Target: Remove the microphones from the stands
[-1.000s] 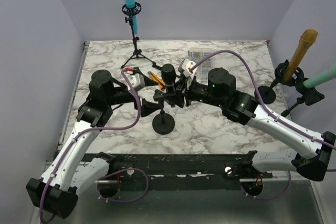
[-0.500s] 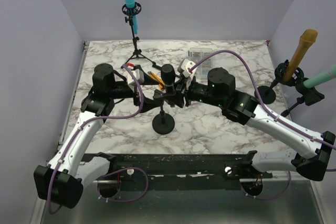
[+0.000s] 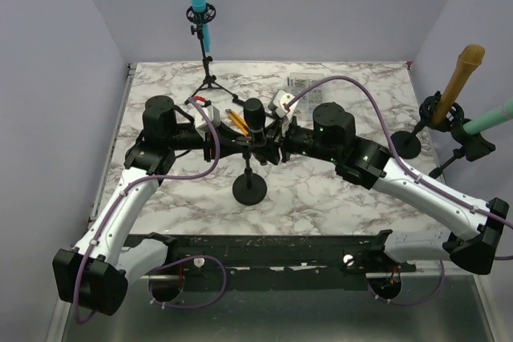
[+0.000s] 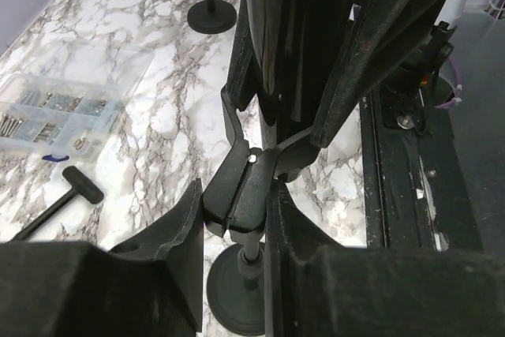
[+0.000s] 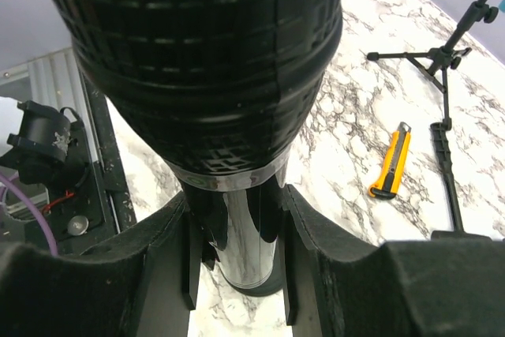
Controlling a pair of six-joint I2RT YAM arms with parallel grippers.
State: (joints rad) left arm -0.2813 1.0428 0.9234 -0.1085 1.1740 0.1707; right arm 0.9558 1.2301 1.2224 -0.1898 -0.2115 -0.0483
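Observation:
A black microphone [image 3: 255,117] stands upright in the clip of a black stand [image 3: 249,189] with a round base, in the middle of the marble table. From the left, my left gripper [image 3: 233,144] is shut on the stand's clip joint [image 4: 241,189], just under the microphone [image 4: 293,37]. The stand's base [image 4: 233,293] shows below its fingers. From the right, my right gripper [image 3: 269,144] is shut on the microphone's shiny barrel [image 5: 251,236], below the mesh head [image 5: 197,53]. The barrel sits between that gripper's [image 5: 237,252] two pads.
A blue microphone on a tripod [image 3: 199,15] stands at the back left. Gold [image 3: 462,74] and teal [image 3: 489,121] microphones on stands are off the right edge. A yellow utility knife [image 3: 237,121], a clear parts box [image 3: 300,83] and a black hammer lie behind the arms.
My left gripper has moved right to the stand and closed on its clip joint. The right gripper has kept its hold on the microphone.

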